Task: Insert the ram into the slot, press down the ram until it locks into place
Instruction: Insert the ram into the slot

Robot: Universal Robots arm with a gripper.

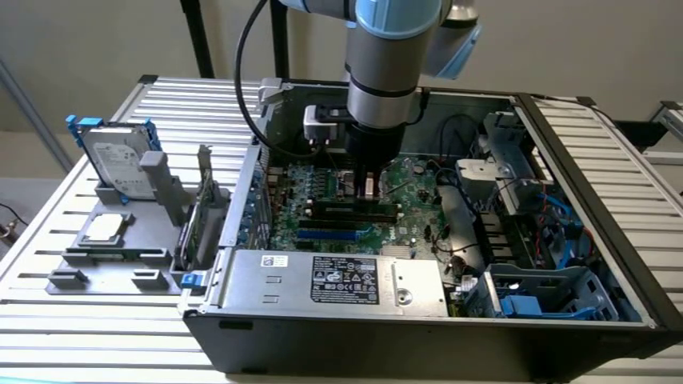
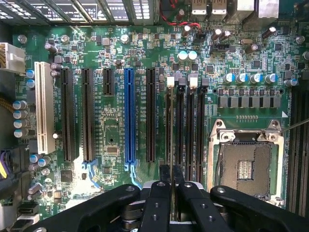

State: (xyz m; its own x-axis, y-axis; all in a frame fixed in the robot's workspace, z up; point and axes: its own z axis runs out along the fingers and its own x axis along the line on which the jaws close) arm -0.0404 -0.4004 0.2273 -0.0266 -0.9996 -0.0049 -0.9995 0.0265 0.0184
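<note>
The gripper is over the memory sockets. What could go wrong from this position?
1. Several alike black sockets lie side by side below the gripper. The ram, seen edge-on, might be pressed down tilted or off its socket, which could bend it.
2. The open processor socket lies right beside them, so a sideways slip might damage its contacts.
</note>
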